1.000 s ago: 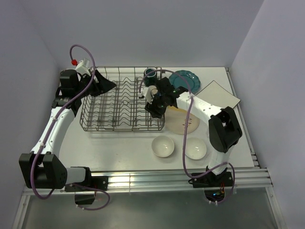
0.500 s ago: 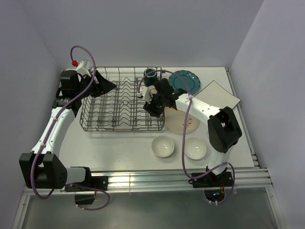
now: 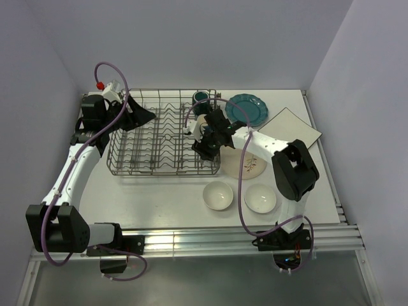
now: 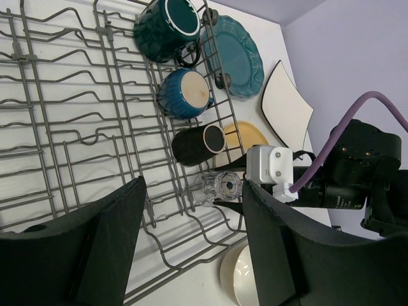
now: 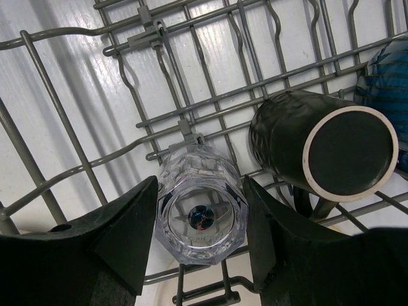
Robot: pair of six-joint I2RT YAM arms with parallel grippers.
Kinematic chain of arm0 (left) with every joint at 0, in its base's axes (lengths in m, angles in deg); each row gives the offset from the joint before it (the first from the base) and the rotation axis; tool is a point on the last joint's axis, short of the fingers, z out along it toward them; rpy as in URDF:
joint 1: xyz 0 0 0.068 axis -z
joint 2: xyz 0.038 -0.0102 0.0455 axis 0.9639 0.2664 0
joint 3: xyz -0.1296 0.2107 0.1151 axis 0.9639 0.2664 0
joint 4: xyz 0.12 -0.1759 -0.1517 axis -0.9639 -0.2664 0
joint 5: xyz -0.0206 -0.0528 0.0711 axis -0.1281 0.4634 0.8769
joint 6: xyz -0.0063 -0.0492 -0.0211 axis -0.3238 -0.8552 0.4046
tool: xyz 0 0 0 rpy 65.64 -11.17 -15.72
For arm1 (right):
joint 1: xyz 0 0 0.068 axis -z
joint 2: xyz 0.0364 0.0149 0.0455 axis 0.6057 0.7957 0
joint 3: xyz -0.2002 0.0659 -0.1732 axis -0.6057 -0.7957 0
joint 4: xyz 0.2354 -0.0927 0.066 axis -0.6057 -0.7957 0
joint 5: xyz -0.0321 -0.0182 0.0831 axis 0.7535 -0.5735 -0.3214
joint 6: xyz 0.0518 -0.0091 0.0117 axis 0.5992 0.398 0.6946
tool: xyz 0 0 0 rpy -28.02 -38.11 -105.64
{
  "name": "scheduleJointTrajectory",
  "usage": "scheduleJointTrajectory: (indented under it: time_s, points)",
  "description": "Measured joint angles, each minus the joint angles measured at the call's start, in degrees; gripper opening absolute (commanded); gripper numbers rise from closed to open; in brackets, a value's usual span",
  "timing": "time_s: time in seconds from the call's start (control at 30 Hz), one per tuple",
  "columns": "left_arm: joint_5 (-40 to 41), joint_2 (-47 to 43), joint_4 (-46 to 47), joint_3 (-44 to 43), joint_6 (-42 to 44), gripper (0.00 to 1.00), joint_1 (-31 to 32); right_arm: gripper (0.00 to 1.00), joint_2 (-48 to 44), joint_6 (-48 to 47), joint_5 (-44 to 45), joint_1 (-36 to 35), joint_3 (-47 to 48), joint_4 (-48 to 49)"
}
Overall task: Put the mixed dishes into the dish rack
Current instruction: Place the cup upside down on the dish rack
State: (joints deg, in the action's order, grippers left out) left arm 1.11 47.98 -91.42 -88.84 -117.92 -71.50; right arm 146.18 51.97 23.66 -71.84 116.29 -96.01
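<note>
— What is the right claw (image 5: 199,185) doing?

— It is clamped on a clear glass (image 5: 201,218), one finger (image 5: 121,242) against each side. The glass is low over the wires at the right end of the dish rack (image 3: 146,148), and I cannot tell whether it rests on them.

— And where is the rack?

— On the far left part of the desk (image 3: 159,197), its long side along the far edge.

— Anything loaded?

— Three mugs down the rack's right end: a teal mug (image 4: 167,25) nearest the far edge, then a blue mug (image 4: 185,94), then a black mug (image 4: 197,145) on its side just beside the glass.

— The left claw (image 4: 194,180)?

— Spread wide and holding nothing, above the rack's far left corner.

— What's outside the rack?

— A teal plate (image 3: 247,108) toward the far right corner, a white square plate (image 3: 292,127) near the right edge, and a yellow-cream plate (image 3: 252,167) just right of the rack. The white bowls (image 3: 217,195) sit side by side toward the near edge.
</note>
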Motion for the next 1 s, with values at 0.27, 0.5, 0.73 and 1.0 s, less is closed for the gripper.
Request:
scheduleJointTrajectory:
  time_s: [0.27,0.5,0.73,1.0]
  points:
    - [-0.02,0.0,0.0,0.0,0.0,0.68,0.02,0.62,0.17,0.0,-0.15,0.02,-0.35,0.02]
    - [-0.02,0.0,0.0,0.0,0.0,0.68,0.0,0.75,0.17,0.28,-0.17,0.5,-1.62,0.2]
    - [-0.02,0.0,-0.02,0.0,0.0,0.68,0.0,0.79,0.17,0.59,-0.63,0.79,-1.7,0.46]
    - [0.0,0.0,-0.42,-0.02,0.24,0.79,-0.02,0.86,0.13,2.05,-3.32,2.05,1.44,-1.64]
